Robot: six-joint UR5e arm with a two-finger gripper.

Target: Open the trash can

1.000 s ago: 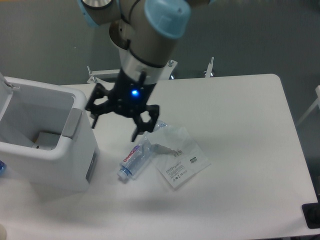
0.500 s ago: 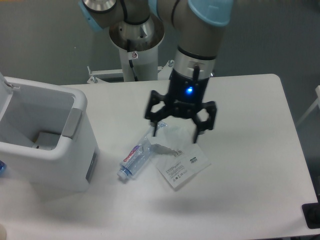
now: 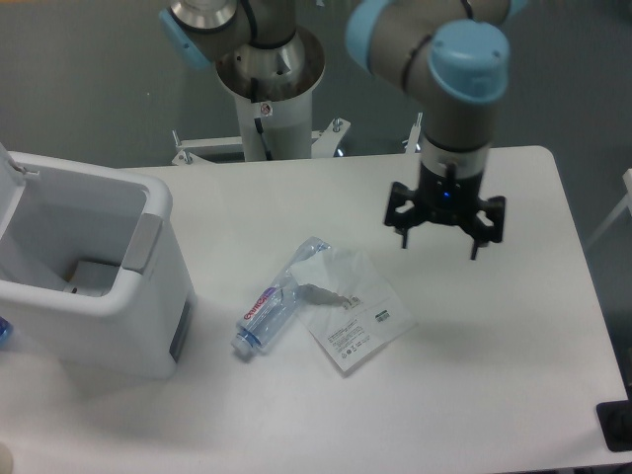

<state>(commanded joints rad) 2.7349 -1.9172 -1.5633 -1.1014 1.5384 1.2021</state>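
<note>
White laminate covers the broad rounded table that fills most of the view, with a dull grey floor behind it. On its left end stands the large white boxy plastic trash can, rounded at the corners; its top is open, the pale inside walls and a small light object on the bottom are visible, and the grey push bar runs along the right rim. A white panel that may be the raised lid shows at the far left edge.

Above the table's right half hangs the grey robot arm with light blue joint caps, reaching down from a white pedestal base at the back edge. Its black two-finger gripper is spread wide, fingers pointing down, holding nothing, well apart from the bin.

Near the table's middle lies a clear plastic bag with a white printed label. Just beside it, touching its left edge, a crushed clear plastic bottle with a red label lies on its side, cap end toward the front.
</note>
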